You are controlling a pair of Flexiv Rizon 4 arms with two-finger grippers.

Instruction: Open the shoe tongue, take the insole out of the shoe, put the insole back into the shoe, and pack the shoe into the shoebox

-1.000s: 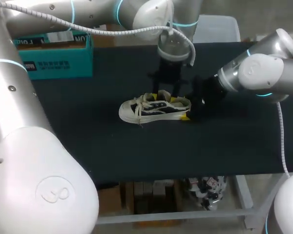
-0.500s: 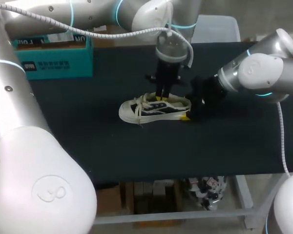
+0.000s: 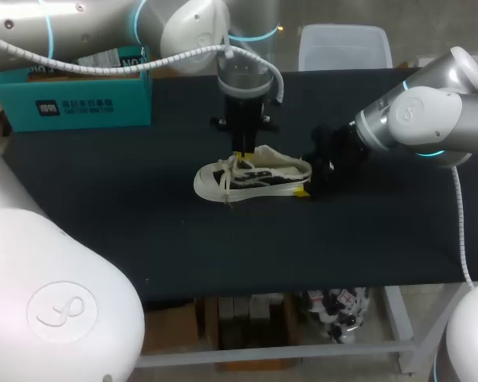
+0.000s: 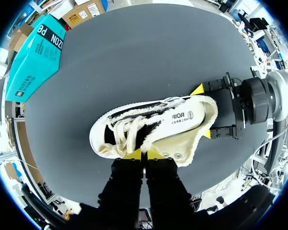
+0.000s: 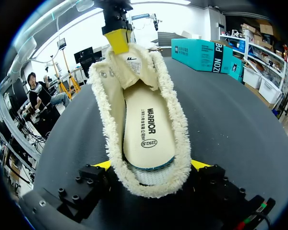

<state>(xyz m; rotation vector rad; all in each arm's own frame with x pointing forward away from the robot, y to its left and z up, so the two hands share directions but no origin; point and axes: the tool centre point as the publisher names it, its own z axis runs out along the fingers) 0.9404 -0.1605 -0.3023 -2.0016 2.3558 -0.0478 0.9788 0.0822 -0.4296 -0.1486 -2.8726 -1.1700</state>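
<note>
One shoe (image 3: 251, 177) sits upright on its sole near the middle of the table (image 3: 143, 231). It is a black-and-white canvas lace-up with a cream fleece lining. Its long axis runs across the table, toe toward my left and heel toward my right. Inside it I can see one cream insole (image 5: 146, 129) lying flat along the footbed.

The fleecy tongue (image 5: 129, 62) stands raised above the laces. My left gripper (image 4: 143, 154) comes down on it from above with its fingers almost together, and as far as I can tell they are pinched on the tongue's upper edge. My right gripper (image 5: 151, 165) is at the heel, its fingers spread wide, one yellow tip pressed against each side of the shoe.

One teal cardboard shoebox (image 3: 72, 107) stands at the far left of the black table, well apart from the shoe.
</note>
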